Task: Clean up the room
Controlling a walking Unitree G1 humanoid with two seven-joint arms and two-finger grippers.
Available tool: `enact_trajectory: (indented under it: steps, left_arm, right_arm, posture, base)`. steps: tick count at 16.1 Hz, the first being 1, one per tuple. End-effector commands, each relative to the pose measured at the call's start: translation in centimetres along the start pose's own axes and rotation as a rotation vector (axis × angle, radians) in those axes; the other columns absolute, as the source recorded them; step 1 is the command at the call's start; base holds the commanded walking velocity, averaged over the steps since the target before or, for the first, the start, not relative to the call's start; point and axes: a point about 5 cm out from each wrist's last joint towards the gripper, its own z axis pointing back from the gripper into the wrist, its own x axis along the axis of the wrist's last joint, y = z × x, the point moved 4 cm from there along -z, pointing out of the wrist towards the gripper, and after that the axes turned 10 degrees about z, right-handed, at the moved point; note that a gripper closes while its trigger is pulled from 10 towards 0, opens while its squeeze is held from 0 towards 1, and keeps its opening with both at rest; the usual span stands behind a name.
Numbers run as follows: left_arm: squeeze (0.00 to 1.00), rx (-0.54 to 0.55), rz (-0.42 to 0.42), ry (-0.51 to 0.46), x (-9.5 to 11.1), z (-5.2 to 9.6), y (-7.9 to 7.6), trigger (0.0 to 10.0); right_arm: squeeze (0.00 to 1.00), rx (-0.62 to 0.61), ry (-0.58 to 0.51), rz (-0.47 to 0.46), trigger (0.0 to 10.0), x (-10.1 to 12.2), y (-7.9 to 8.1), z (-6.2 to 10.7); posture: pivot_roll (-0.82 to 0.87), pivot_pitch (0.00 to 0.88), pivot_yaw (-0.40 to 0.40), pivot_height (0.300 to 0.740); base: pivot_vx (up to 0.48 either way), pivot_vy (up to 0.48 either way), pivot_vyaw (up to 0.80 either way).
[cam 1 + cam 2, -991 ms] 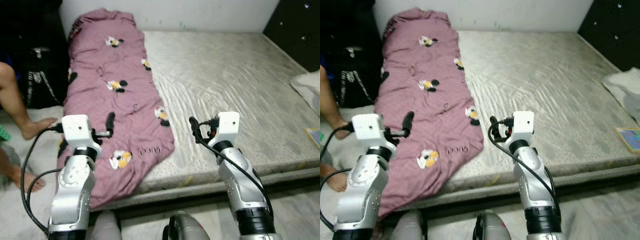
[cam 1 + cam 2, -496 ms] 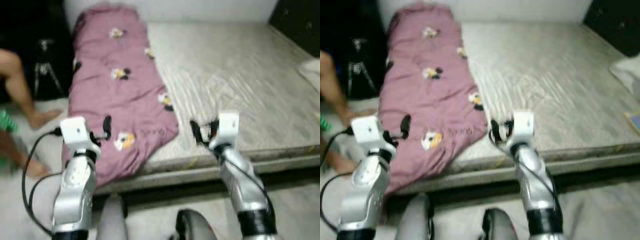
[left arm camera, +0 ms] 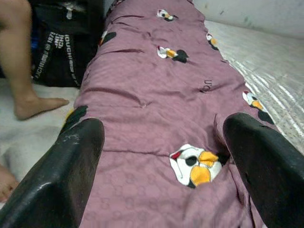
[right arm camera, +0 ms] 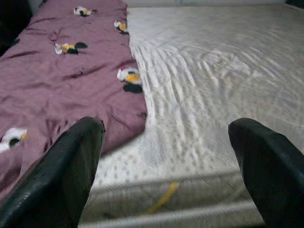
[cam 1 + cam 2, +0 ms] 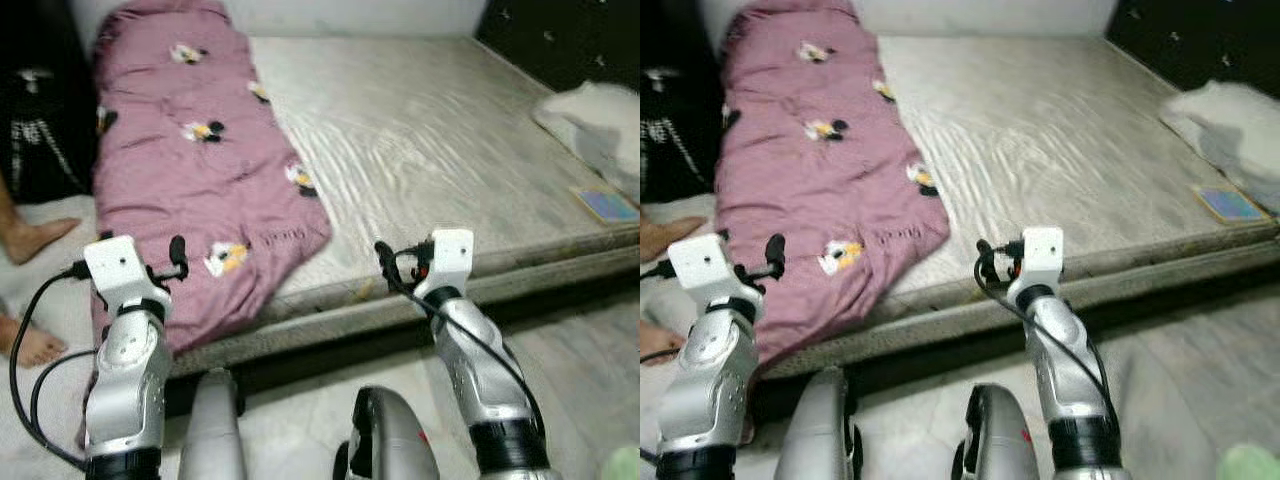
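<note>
A mauve blanket (image 5: 190, 160) printed with cartoon figures lies along the left side of the bed and hangs over the front edge of the grey mattress (image 5: 430, 130). My left gripper (image 5: 176, 258) is held up in front of the blanket's hanging end, apart from it. In the left wrist view its fingers (image 3: 71, 175) stand wide open with the blanket (image 3: 156, 95) beyond them. My right gripper (image 5: 384, 258) hovers before the mattress edge. It is open too, and looks at the blanket corner (image 4: 61, 80) and the bare mattress (image 4: 213, 85).
A white pillow (image 5: 590, 110) and a flat blue book (image 5: 605, 205) lie at the bed's right edge. A person's bare feet (image 5: 30, 240) stand on the floor at the left, beside a black bag (image 5: 40, 140). A green thing (image 5: 622, 465) shows at the bottom right.
The whole picture has shifted: the camera has backed off and swung right, so the pillow and book show more. Both arms keep the same raised pose, both grippers open.
</note>
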Motion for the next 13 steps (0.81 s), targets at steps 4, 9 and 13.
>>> enact_trajectory:
  steps: [4,9,13]
  left_arm:
    - [0.00,0.016,-0.012,0.014,0.0,0.0,0.4,10.0]
    - [0.00,-0.001,0.003,0.039,-0.5,0.1,-0.3,10.0]
    - [0.00,-0.015,0.015,0.041,-0.5,0.1,-0.7,10.0]
  right_arm:
    - [0.00,0.006,0.003,0.007,10.0,0.1,0.1,0.3]
    - [0.00,0.006,0.014,-0.001,10.0,-0.1,0.2,0.6]
    - [0.00,0.026,0.011,0.004,10.0,-0.1,0.6,0.7]
  posture:
    - [0.00,0.093,-0.086,0.592]
    - [0.00,0.100,-0.082,0.562]
    - [0.00,0.099,-0.079,0.562]
  base:
    - [0.000,0.000,0.00]
    - [0.000,0.000,0.00]
    - [0.000,0.000,0.00]
